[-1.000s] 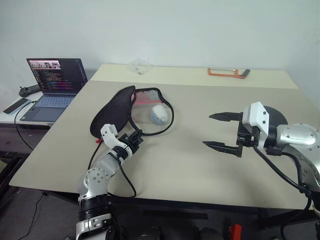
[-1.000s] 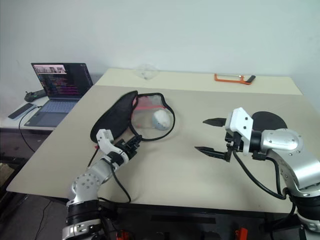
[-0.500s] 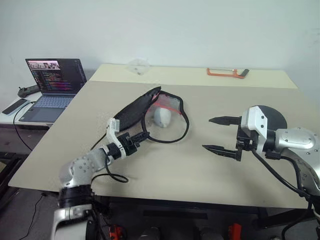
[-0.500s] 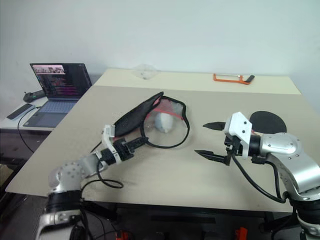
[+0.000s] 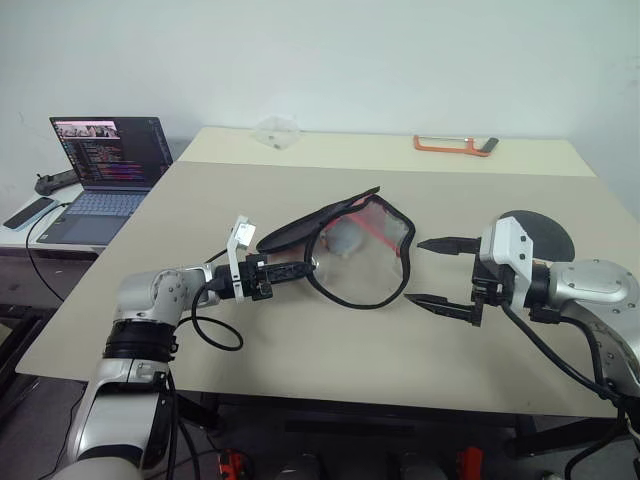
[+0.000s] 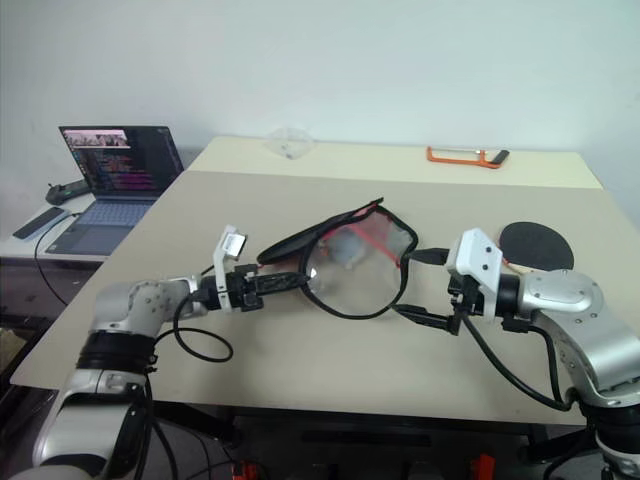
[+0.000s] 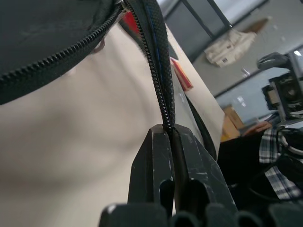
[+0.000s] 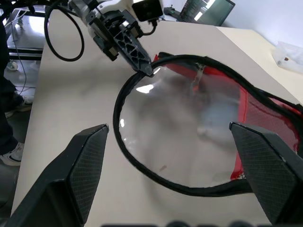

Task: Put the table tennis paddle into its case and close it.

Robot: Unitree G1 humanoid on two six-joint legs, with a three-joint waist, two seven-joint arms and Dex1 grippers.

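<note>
Black fabric case: the case (image 5: 352, 250) is unzipped and held up off the beige counter (image 5: 300, 350), its mouth gaping toward the right arm, with red lining and the mesh panel visible inside.
Case grip: the left gripper (image 5: 308, 266) is clenched on the zip edge of the case; in the left wrist view the zipper tape runs straight into the pinched fingertips (image 7: 161, 142).
Paddle: the table tennis paddle (image 5: 540, 237) lies flat on the counter at the right side, behind the right arm, well apart from the case; only its black blade is plain to see.
Right gripper: the right gripper (image 5: 432, 272) is released, jaws spread wide and empty, just beside the case's open rim.
Step in hand: presenting the opened case; the paddle is not yet picked up, so the task looks early.
Next move: likely the right gripper must either brace the far rim or turn back to the paddle, take it by the handle, and slide the blade into the mouth.
Surroundings: a laptop (image 5: 105, 170) on a side table at the left, an orange tool (image 5: 455, 146) at the far edge.
</note>
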